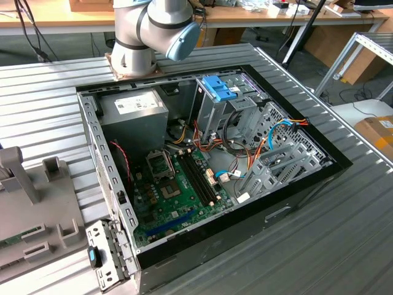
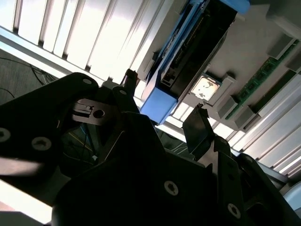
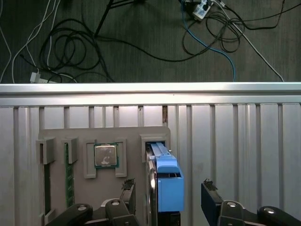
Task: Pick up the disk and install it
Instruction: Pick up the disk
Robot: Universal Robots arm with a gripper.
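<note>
We see the disk point(image 3: 168, 176) standing on its edge in a slot of the grey holder point(image 3: 127, 136), at the holder's end farthest from the memory stick point(image 3: 68, 174). The light blue carrier faces up towards the camera. We judge that it is stored upright so that its 2 flat faces are free for a grip.

The claw point(image 3: 168, 193) is partly open. In both wrist views 1 of its 2 fingers point(image 3: 127, 190) sits on each side of the disk, and neither touches it. This looks like the approach to the pick, with nothing gripped.

In the holder, a processor chip point(image 3: 106, 155) lies in a recess next to the disk's slot. The holder rests on the ribbed metal surface point(image 3: 235, 141).

In the exterior view the open computer case point(image 1: 215, 160) lies beside the holder, and its metal drive cage point(image 1: 215, 101) stands inside. The disk is not yet installed.
</note>
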